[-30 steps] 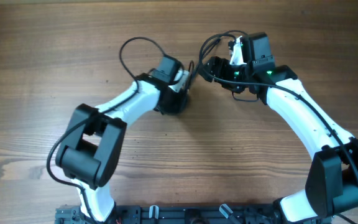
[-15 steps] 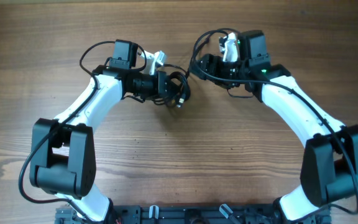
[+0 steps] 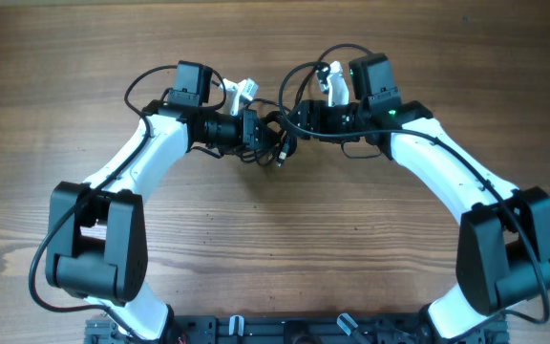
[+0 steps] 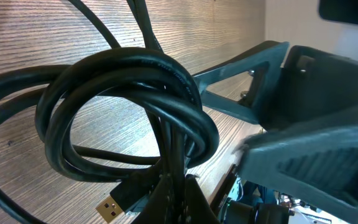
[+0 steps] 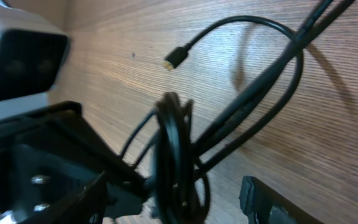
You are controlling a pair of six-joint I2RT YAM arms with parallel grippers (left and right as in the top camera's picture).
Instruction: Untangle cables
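1. My left pincer (image 3: 262, 136) is clamped tight on the cables (image 4: 129, 68), a coil of black cords looped several times, near the far middle of the wooden table (image 3: 275, 258).
2. My right pincer (image 3: 299, 117) faces it from the other side. Its jaws stand apart with strands of the coil between them. I cannot tell whether they touch the cords.
3. A flat plug (image 4: 107, 208) with a gold tip hangs under the coil, close to my left pincer.
4. A thinner strand arcs away and ends in a small plug (image 5: 174, 59) over the wood.
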